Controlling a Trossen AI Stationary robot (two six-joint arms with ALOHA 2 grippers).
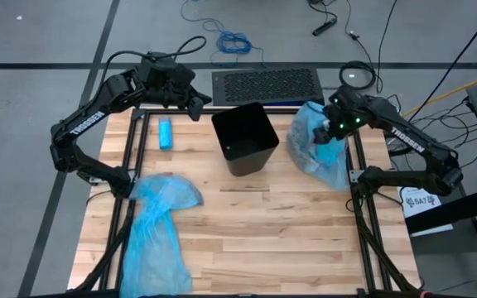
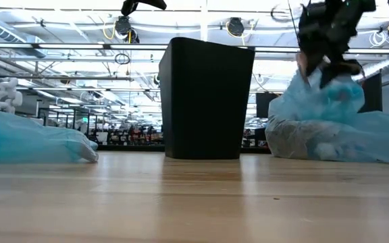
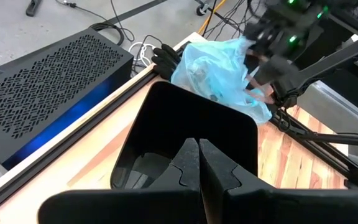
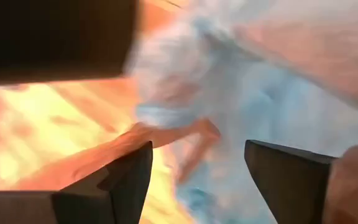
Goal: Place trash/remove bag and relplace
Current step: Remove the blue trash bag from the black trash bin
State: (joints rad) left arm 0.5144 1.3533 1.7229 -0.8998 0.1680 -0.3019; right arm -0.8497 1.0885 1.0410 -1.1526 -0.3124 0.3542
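A black bin (image 1: 245, 136) stands upright at the table's far middle, with no bag in it (image 3: 185, 130). To its right a filled light-blue bag (image 1: 315, 149) rests on its bottom on the table (image 2: 329, 135). Dim lumps show through its wall; the trash itself does not show plainly. My right gripper (image 1: 331, 132) hangs open just over the bag's top (image 4: 197, 162). A second light-blue bag (image 1: 157, 223) lies flat at the near left. My left gripper (image 1: 194, 104) is shut on nothing and hovers above the bin's far left rim (image 3: 199, 144). My right gripper stands open over the top of the filled bag (image 2: 336, 84), fingers slanting down from above. I cannot tell whether its fingers touch the bag. The bag sits on the table on its own.
A small solid blue oblong (image 1: 166, 132) lies left of the bin. Black frame rails (image 1: 131, 149) run along both table sides. A black perforated box (image 1: 267, 83) sits past the far edge. The near middle of the table (image 1: 263, 232) is bare wood.
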